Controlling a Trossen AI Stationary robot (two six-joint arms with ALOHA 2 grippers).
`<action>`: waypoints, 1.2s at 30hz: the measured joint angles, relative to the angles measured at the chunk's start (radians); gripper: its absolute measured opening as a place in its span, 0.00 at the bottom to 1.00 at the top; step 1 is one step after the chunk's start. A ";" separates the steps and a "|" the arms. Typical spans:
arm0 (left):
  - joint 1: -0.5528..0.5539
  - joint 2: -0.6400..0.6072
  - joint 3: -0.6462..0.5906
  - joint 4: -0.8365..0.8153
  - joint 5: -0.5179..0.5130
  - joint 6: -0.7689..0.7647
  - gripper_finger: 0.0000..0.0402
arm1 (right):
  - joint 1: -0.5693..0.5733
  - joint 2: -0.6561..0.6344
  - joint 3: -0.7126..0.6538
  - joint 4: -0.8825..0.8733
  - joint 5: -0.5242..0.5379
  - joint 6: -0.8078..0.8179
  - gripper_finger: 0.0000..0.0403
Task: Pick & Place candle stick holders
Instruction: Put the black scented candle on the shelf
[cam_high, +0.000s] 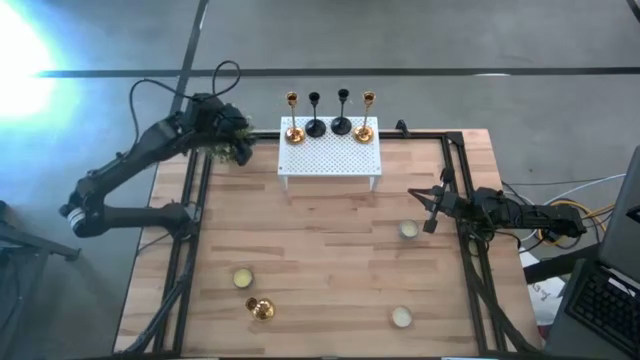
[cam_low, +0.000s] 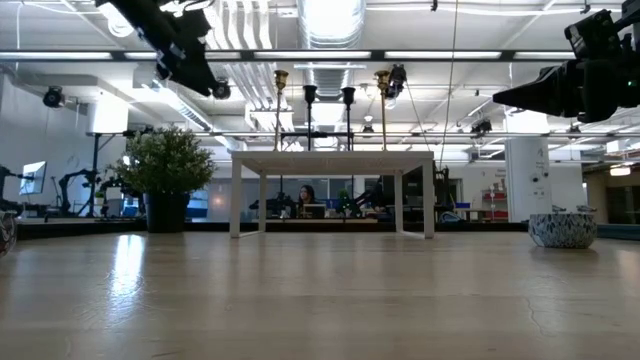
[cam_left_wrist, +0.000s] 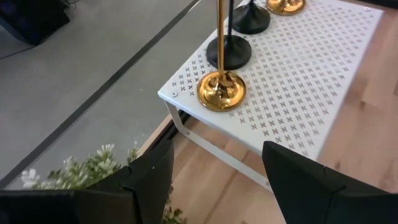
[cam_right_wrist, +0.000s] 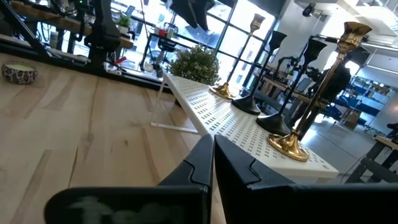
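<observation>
Four candle stick holders stand upright on their round bases in a row along the far edge of the white perforated rack (cam_high: 329, 152): gold (cam_high: 292, 130), black (cam_high: 315, 126), black (cam_high: 341, 124) and gold (cam_high: 365, 130). My left gripper (cam_left_wrist: 214, 163) is open and holds nothing. It hangs in the air left of the rack, above the potted plant (cam_high: 228, 150), and slants down toward the nearest gold holder's base (cam_left_wrist: 221, 90). My right gripper (cam_high: 426, 208) is shut on nothing and waits level at the table's right side, pointing toward the rack (cam_right_wrist: 230, 121).
Three small round candles lie on the wooden table (cam_high: 408, 230) (cam_high: 242, 277) (cam_high: 401, 317), with a small shiny gold object (cam_high: 260, 308) near the front left. A black frame (cam_high: 190, 250) runs along the table's left, right and far edges. The plant (cam_low: 167, 170) stands at the rack's left end.
</observation>
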 joint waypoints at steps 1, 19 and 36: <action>-0.001 -0.013 0.000 -0.010 0.003 0.003 0.62 | 0.000 0.000 0.000 0.000 0.000 0.000 0.02; -0.003 -0.138 0.000 -0.096 0.058 -0.015 0.62 | 0.000 0.000 0.000 0.000 0.000 0.000 0.02; -0.078 -0.112 0.001 -0.182 0.443 -0.026 0.62 | 0.000 0.000 0.000 0.000 0.000 0.000 0.02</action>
